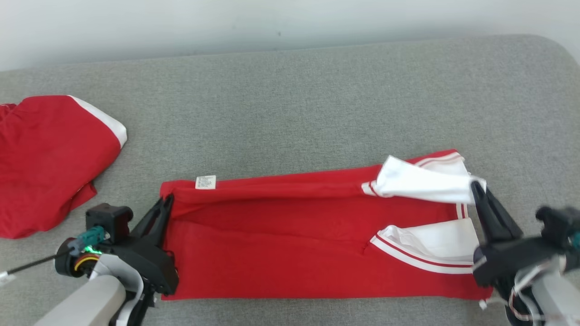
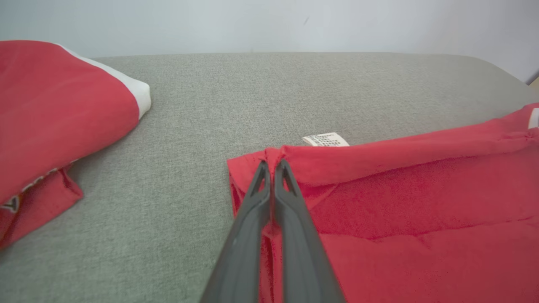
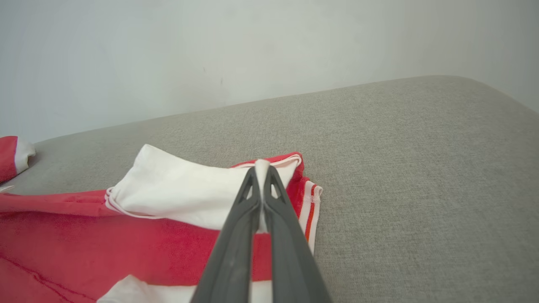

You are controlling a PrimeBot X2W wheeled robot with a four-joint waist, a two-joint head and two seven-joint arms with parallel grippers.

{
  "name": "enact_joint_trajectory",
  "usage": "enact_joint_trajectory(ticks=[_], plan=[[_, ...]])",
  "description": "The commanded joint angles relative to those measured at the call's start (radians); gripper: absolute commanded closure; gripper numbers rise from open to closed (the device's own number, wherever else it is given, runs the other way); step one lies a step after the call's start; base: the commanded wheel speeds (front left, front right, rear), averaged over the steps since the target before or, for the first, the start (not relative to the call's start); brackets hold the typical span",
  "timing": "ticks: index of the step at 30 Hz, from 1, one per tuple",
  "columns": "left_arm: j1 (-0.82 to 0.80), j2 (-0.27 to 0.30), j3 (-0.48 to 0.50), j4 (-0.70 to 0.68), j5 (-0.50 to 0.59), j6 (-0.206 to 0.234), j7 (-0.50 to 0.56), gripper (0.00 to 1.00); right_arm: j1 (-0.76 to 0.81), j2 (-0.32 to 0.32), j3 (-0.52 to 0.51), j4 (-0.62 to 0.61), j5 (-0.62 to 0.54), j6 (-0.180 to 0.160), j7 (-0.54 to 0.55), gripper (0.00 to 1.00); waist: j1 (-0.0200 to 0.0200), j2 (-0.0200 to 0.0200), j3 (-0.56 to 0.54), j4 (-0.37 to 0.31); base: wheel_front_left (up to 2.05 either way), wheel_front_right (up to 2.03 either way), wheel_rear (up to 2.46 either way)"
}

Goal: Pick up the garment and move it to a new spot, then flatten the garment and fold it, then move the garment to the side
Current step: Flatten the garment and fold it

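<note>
The white label on the garment carries unreadable small print.

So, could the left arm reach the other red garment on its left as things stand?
Probably not yet: the left gripper is shut on a corner of the spread garment. Otherwise the way looks free, only bare grey cushion between it and the other red garment.

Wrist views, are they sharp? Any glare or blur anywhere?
Head view: soft even light, no glare; the white sleeve of the garment looks slightly smeared. Left wrist view: left gripper soft-edged, label print unreadable. Right wrist view: right gripper soft up close, cushion weave crisp.
</note>
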Motion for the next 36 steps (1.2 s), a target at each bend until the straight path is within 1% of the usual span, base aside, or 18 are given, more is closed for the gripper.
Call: enact_joint_trajectory(ticks=[1,5,6,7,10,11,12,13,14,15,16,21,23,26,31,34,36], plan=[[0.022,-0.007,0.011,-0.01,0.014,0.007,-0.006,1.0,0.04,0.007,-0.03,-0.03,-0.015,0.0,0.005,1.0,0.0002,0.0001,-0.004,0.004,0.0,0.0,0.0],[0.068,-0.015,0.065,-0.042,0.047,0.019,-0.005,1.0,0.159,0.05,-0.12,-0.144,-0.056,0.0,0.057,1.0,0.0002,0.0001,-0.008,0.007,0.0,0.0,0.0],[0.068,-0.015,0.065,-0.042,0.047,0.019,-0.005,1.0,0.159,0.05,-0.12,-0.144,-0.056,0.0,0.057,1.0,0.0002,0.0001,-0.008,0.007,0.0,0.0,0.0],[0.098,-0.02,0.088,-0.054,0.065,0.022,-0.005,1.0,0.209,0.072,-0.169,-0.184,-0.08,0.0,0.087,1.0,0.0002,0.0001,-0.01,0.005,0.0,0.0,0.0],[0.137,-0.032,0.116,-0.07,0.095,0.025,-0.005,1.0,0.254,0.113,-0.219,-0.23,-0.113,0.0,0.138,1.0,0.0002,0.0001,-0.013,0.002,0.0,0.0,0.0],[0.15,-0.036,0.125,-0.075,0.103,0.024,-0.005,1.0,0.263,0.122,-0.23,-0.243,-0.122,0.0,0.152,0.69,0.0002,0.0001,-0.015,0.001,0.0,0.0,0.0],[0.163,-0.04,0.134,-0.081,0.11,0.025,-0.005,0.88,0.273,0.128,-0.242,-0.251,-0.135,0.0,0.167,0.1,0.0002,0.0001,-0.017,0.0,0.0,0.0,0.0],[0.163,-0.04,0.134,-0.081,0.11,0.025,-0.005,0.88,0.273,0.128,-0.242,-0.251,-0.135,0.0,0.167,0.1,0.0002,0.0001,-0.017,0.0,0.0,0.0,0.0],[0.173,-0.045,0.148,-0.091,0.119,0.027,-0.005,0.43,0.28,0.133,-0.254,-0.262,-0.145,0.0,0.176,0.0,0.0002,0.0001,-0.021,0.001,0.0,0.0,0.0],[0.186,-0.051,0.168,-0.101,0.13,0.03,-0.006,0.05,0.286,0.138,-0.263,-0.271,-0.156,0.0,0.187,0.0,0.0002,0.0001,-0.025,0.002,0.0,0.0,0.0],[0.202,-0.055,0.182,-0.108,0.143,0.03,-0.006,0.0,0.292,0.144,-0.271,-0.279,-0.163,0.0,0.196,0.0,0.0002,0.0001,-0.03,0.003,0.0,0.0,0.0],[0.285,-0.08,0.281,-0.167,0.218,0.038,-0.006,0.0,0.312,0.156,-0.315,-0.315,-0.181,0.0,0.223,0.0,0.0002,0.0001,-0.06,0.017,0.0,0.0,0.0],[0.322,-0.094,0.335,-0.188,0.249,0.038,-0.006,0.0,0.312,0.156,-0.328,-0.322,-0.185,0.0,0.23,0.0,0.0002,0.0001,-0.073,0.024,0.0,0.0,0.0],[0.377,-0.121,0.442,-0.216,0.323,0.04,-0.006,0.0,0.309,0.15,-0.341,-0.312,-0.192,0.0,0.244,0.0,0.0002,0.0001,-0.091,0.033,0.0,0.0,0.0],[0.484,-0.19,0.603,-0.29,0.479,0.049,-0.006,0.0,0.273,0.14,-0.349,-0.251,-0.228,0.0,0.284,0.0,0.0002,0.0001,-0.113,0.044,0.0,0.0,0.0],[0.537,-0.241,0.687,-0.323,0.556,0.028,-0.006,0.0,0.245,0.136,-0.354,-0.192,-0.241,0.0,0.305,0.0,0.0002,0.0001,-0.122,0.054,0.0,0.0,0.0],[0.569,-0.27,0.726,-0.332,0.601,0.011,-0.006,0.0,0.224,0.138,-0.355,-0.148,-0.247,0.0,0.317,0.0,0.0002,0.0001,-0.129,0.062,0.0,0.0,0.0]])
